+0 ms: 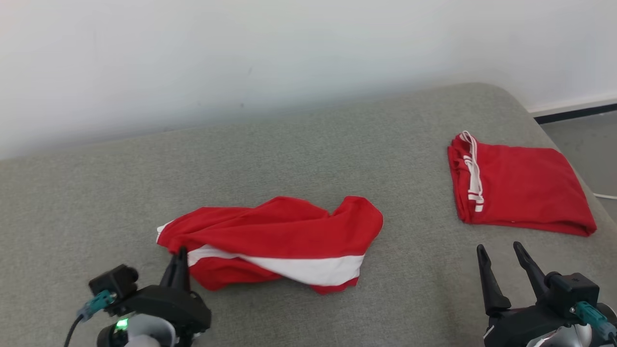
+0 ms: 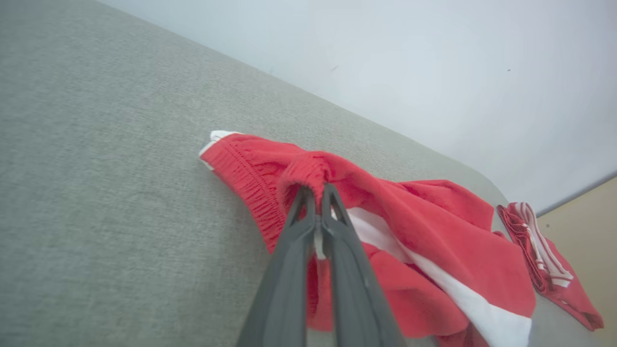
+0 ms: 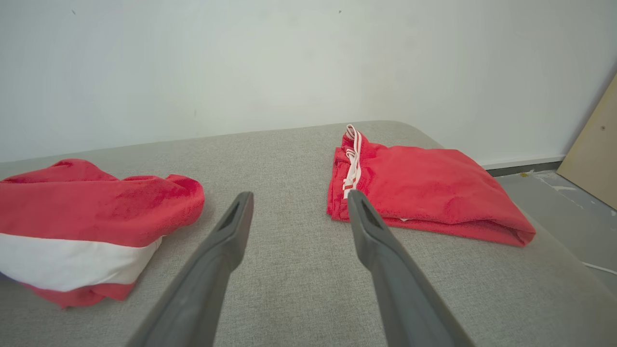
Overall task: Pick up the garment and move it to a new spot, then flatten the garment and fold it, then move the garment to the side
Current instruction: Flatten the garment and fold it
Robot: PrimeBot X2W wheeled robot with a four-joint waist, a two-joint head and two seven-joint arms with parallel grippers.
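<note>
A crumpled red garment (image 1: 279,236) with a broad white stripe lies on the grey cushion in the middle. My left gripper (image 1: 181,255) is at its left end, shut on a bunched fold of the red waistband, as the left wrist view shows with the garment (image 2: 409,241) pinched between the fingertips of the gripper (image 2: 315,193). My right gripper (image 1: 501,250) stands open at the lower right with nothing between its fingers (image 3: 236,226). The right wrist view has the garment (image 3: 87,212) at the left.
A second red garment (image 1: 520,190) with white cords lies folded at the right end of the cushion (image 1: 289,144), ahead of my right gripper. A white wall runs behind. Floor and a tan board (image 3: 595,159) show past the cushion's right edge.
</note>
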